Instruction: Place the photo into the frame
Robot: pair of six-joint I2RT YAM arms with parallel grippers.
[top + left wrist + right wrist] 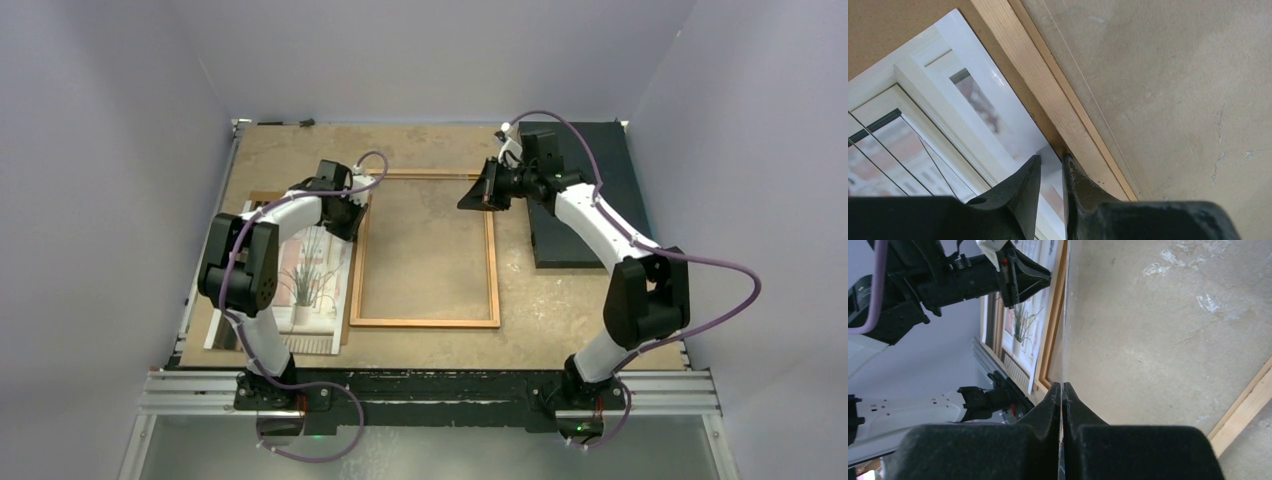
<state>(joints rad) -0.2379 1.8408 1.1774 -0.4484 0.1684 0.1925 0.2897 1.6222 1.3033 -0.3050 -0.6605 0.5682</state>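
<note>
The frame [425, 322], thin orange-brown wood, lies flat mid-table. The photo [310, 280], a pale plant-by-window print, lies just left of it. My left gripper [352, 218] is down at the photo's far right corner, beside the frame's left rail [1048, 85]. Its jaws stand narrowly open, straddling the photo's edge [1050, 152], which rises into the gap between its fingertips [1051, 162]. My right gripper [478, 190] is at the frame's far right corner. In the right wrist view it [1062, 387] is shut on the thin edge of a clear glass pane [1064, 315].
A dark black slab [580, 200] lies at the back right, under the right arm. A brown board [262, 197] shows under the photo's far end. A metal rail [430, 392] runs along the near edge. Grey walls close in both sides.
</note>
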